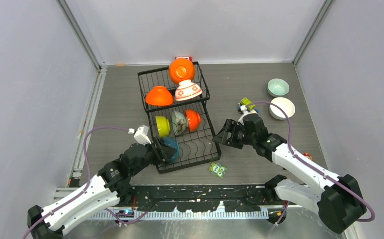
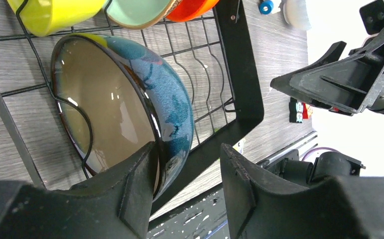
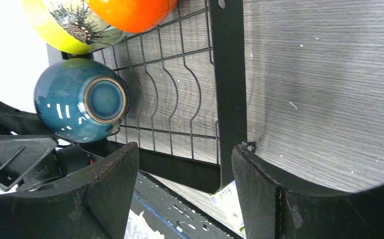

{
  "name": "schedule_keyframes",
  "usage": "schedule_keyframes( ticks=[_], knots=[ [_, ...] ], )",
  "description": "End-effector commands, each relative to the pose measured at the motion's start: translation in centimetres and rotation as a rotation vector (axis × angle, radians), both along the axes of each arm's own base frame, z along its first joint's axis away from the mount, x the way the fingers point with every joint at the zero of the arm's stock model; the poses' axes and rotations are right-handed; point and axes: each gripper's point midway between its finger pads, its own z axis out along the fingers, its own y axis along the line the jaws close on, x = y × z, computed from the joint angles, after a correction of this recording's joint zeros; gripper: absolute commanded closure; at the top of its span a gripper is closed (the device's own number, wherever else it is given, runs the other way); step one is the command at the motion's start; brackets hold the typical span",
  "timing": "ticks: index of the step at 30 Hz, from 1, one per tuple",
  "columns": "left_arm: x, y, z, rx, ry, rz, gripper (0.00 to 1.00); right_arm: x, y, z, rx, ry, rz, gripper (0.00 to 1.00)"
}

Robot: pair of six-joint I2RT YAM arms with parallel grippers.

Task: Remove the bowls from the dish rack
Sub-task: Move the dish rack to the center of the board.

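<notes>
The black dish rack lies mid-table. Its far section holds two orange bowls and a white floral bowl. The near section holds a lime bowl, a mint one and an orange one on edge, and a teal bowl at the near left. My left gripper straddles the teal bowl's rim, one finger against the inside, the other apart from its blue outer wall. My right gripper hangs open and empty over the rack's near right corner; the teal bowl shows beyond.
A pale mint bowl and a white bowl sit on the table at the right. Small toys lie near them, a green card lies before the rack, and a red block behind it. Grey walls close in three sides.
</notes>
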Motion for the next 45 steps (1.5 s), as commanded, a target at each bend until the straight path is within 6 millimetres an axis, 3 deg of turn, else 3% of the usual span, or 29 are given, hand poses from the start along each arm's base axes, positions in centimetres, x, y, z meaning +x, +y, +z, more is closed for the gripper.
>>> schedule_keyframes(
  ticks=[1,7,13,20,26,36,45],
  knots=[
    [0.3,-1.0,1.2,-0.078,-0.033,-0.02,0.5,0.7,0.0,0.3,-0.076,-0.044,0.025,0.28],
    [0.1,-0.8,0.5,-0.07,-0.019,-0.019,0.51,0.7,0.1,-1.4,-0.201,-0.032,0.042,0.32],
    [0.1,-0.9,0.3,-0.068,-0.017,-0.027,0.53,1.1,-0.5,-3.1,-0.317,-0.018,0.007,0.47],
    [0.0,-0.8,0.7,-0.037,-0.026,-0.041,0.38,2.5,-3.3,-4.7,-0.472,-0.019,-0.118,0.63],
    [0.1,-0.9,0.9,-0.011,-0.033,-0.053,0.35,3.1,-5.2,-5.3,-0.56,-0.021,-0.19,0.72],
    [1.2,-1.7,2.1,-0.013,-0.069,-0.054,0.34,3.3,-7.6,-5.2,-0.64,-0.026,-0.276,0.75],
    [2.4,-4.7,3.9,-0.112,-0.089,-0.11,0.41,2.9,-8.7,-5.3,-0.606,-0.016,-0.295,0.73]
  ],
)
